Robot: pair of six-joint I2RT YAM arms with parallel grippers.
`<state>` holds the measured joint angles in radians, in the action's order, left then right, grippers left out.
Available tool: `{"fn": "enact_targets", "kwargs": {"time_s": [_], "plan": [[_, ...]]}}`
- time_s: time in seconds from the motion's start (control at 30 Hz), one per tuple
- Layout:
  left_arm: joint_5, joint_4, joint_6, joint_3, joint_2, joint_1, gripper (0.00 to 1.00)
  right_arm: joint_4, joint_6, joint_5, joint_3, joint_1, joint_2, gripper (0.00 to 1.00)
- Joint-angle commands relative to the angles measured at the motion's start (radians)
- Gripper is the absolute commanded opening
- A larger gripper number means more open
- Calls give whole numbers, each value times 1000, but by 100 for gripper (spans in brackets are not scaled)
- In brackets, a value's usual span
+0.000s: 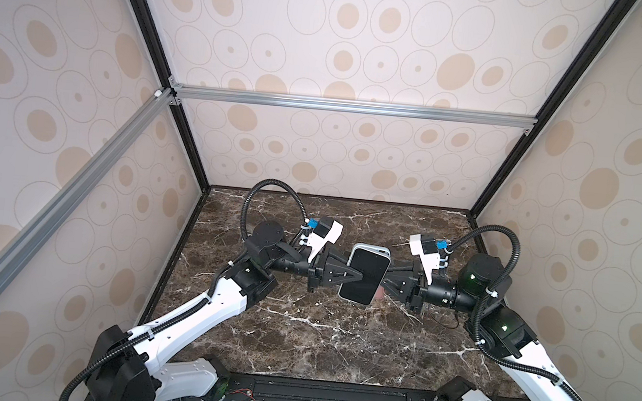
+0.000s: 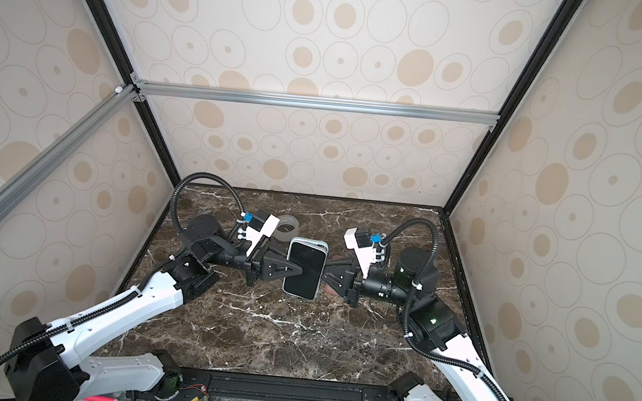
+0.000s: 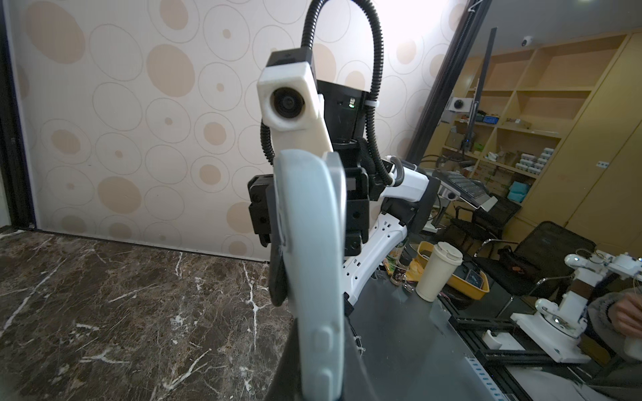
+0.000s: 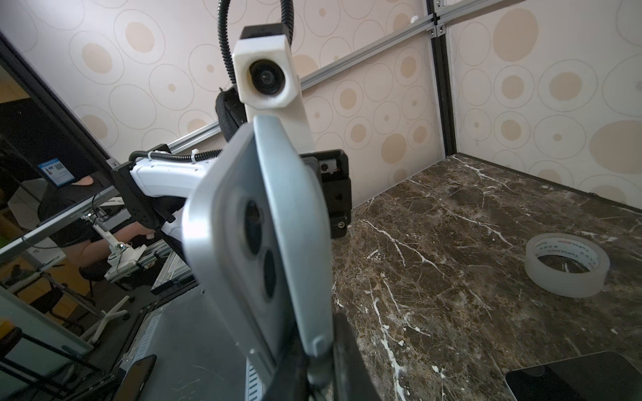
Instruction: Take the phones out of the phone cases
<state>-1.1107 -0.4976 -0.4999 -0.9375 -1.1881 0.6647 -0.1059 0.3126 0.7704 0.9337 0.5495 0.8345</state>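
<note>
Phone (image 1: 373,268) and phone case (image 1: 373,248) hang together in the air between my two grippers, well clear of the dark marble table (image 1: 297,348) and over its middle. The black screen is turned up toward the top views, and the long axis runs away from my base, leaning a little. The pale blue-grey case shows as a rim round the phone's far end in both top views, so the phone is not out of it. My left gripper (image 1: 358,276) is closed tight on the left long edge: one black finger (image 1: 350,275) lies across the screen, and the other is under the case, out of sight from above. My right gripper (image 1: 383,283) meets the opposite long edge. In the right wrist view its two dark fingers (image 4: 347,364) stand close on either side of the case's side wall, pinching it, though from above I cannot tell how far they reach in. That same view shows the phone's own back with two camera lenses (image 4: 253,225), in the gap between phone and case. In the left wrist view the case is edge-on, with two button bumps (image 3: 323,340) on its side wall. A roll of clear tape (image 2: 288,228) lies flat on the table beyond my left wrist. A dark flat slab (image 4: 573,378) lies on the marble near my right gripper.
</note>
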Motion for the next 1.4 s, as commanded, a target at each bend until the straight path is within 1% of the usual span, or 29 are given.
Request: {"fn": "enact_targets", "kwargs": {"time_s": [0.0,0.2,0.37,0.5,0.6,0.73,0.8,0.9,1.0,1.1,1.3,1.37], "plan": [[178,-11,15,1,10,4,0,8,23,53,-24,19,6,7],[266,3,-16,69,25,-8,0,65,84,63,-95,18,3,0],[315,-9,-72,147,27,-10,0,179,193,57,-187,19,8,0],[364,-35,-106,243,44,-10,0,253,282,44,-261,21,30,0],[390,-58,-125,317,48,-10,10,322,349,22,-324,21,47,0],[393,-147,-175,420,43,-11,24,437,448,-32,-410,26,71,0],[395,-179,-192,454,38,-10,29,516,496,-37,-452,32,97,0],[393,-214,-207,482,22,-9,33,627,547,-41,-498,37,144,0],[384,-256,-228,501,-2,-9,35,673,561,-41,-506,47,194,0],[388,-258,-225,509,-14,-9,40,695,562,-49,-510,60,239,0],[436,-207,-195,520,-4,-8,52,721,561,-64,-539,63,282,0],[450,-194,-189,521,-1,-9,61,726,565,-69,-547,63,286,0]]}}
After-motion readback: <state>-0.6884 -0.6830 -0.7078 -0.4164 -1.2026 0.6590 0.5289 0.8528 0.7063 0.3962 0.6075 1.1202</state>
